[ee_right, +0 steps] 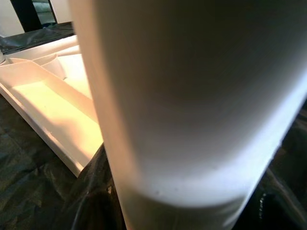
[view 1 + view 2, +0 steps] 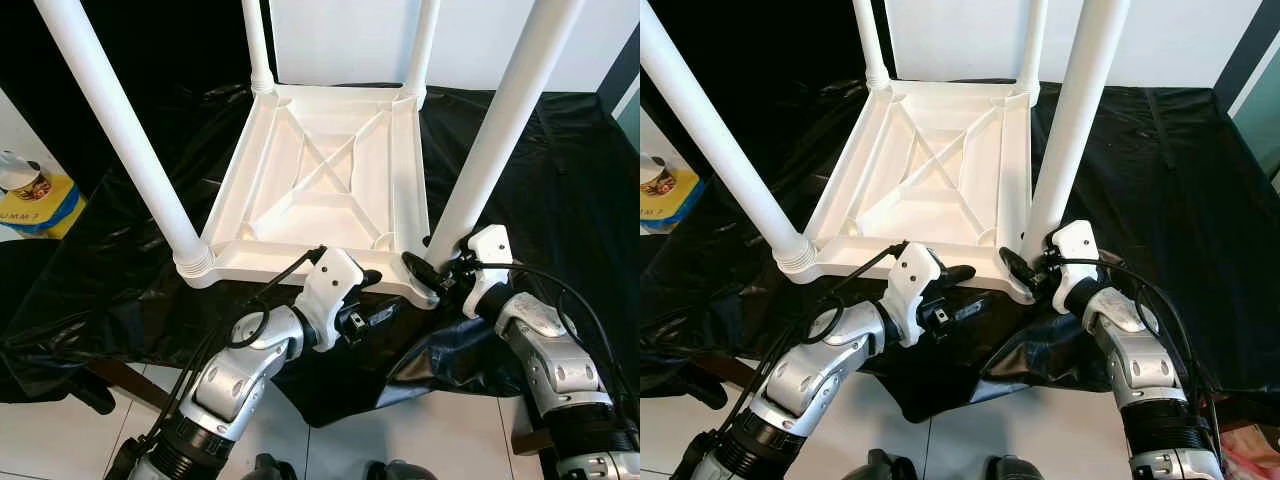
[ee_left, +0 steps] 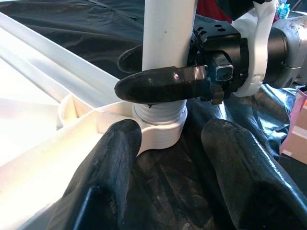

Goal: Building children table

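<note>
White plastic tabletop [image 2: 330,170] lies upside down with four legs standing in its corners; right gripper [image 2: 432,272] pinches the near-right leg [image 2: 490,140], apparently seating the last one, while left gripper [image 2: 372,300] waits spread beside that corner.

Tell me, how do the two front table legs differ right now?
The right front leg has the right gripper closed around its base; the left front leg is not gripped by anything. The left gripper sits open at the right leg's corner socket, not at the left leg's. Both are white tubes standing up from the upturned tabletop.
</note>
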Controlling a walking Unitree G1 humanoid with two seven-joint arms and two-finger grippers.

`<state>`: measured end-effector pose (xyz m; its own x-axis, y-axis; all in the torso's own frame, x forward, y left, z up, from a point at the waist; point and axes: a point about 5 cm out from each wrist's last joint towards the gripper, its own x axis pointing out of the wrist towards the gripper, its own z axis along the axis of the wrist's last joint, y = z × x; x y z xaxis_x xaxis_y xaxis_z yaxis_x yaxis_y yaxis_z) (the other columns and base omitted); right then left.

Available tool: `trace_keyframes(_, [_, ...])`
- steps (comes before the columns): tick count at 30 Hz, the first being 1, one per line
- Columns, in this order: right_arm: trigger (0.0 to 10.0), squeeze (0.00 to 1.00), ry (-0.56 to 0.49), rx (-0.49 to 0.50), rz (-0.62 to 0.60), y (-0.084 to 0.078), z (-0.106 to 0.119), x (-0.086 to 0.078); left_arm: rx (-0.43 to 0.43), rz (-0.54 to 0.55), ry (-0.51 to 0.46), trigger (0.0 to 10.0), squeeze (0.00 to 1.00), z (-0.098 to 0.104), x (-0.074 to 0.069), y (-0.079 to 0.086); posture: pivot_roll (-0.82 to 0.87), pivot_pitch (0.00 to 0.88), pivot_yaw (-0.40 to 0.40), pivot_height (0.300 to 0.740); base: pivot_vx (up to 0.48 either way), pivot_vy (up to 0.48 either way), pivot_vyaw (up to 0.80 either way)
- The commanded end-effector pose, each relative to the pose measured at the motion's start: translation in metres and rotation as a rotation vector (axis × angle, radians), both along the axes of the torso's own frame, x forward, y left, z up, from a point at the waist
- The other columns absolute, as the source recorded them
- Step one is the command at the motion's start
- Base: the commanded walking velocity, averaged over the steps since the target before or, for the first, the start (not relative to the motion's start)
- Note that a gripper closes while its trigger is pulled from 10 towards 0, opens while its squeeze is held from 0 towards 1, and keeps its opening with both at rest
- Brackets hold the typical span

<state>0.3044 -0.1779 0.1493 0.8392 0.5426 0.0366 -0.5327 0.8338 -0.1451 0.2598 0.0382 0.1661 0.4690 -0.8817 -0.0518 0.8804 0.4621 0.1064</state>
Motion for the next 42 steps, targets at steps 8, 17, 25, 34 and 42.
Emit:
trace_keyframes(8, [10.0,0.0,0.055,0.065,-0.138,0.002,-0.01,-0.002,0.008,0.01,-0.014,10.0,0.0,-0.001,-0.001,0.0,-0.12,0.125,-0.006,0.74,0.0,0.0,0.0])
trace_keyframes(17, [10.0,0.0,0.101,0.133,-0.409,0.012,-0.017,-0.013,0.013,0.033,-0.023,10.0,0.0,-0.003,0.001,0.0,-0.13,0.126,-0.004,0.74,0.0,0.0,0.0])
trace_keyframes(25, [10.0,0.0,0.15,0.204,-0.675,0.027,-0.028,-0.027,0.022,0.07,-0.036,10.0,0.0,-0.002,0.003,0.002,-0.11,0.122,-0.01,0.74,0.0,0.0,0.0])
trace_keyframes(34, [10.0,0.0,0.153,0.253,-0.705,0.033,-0.024,-0.026,0.02,0.061,-0.024,10.0,0.0,-0.003,0.002,0.002,-0.12,0.123,-0.002,0.74,0.0,0.0,0.0])
trace_keyframes(42, [10.0,1.0,0.112,0.252,-0.661,0.041,-0.015,-0.026,0.02,0.076,-0.016,10.0,0.0,-0.003,0.004,0.004,-0.12,0.128,-0.002,0.74,0.0,0.0,0.0])
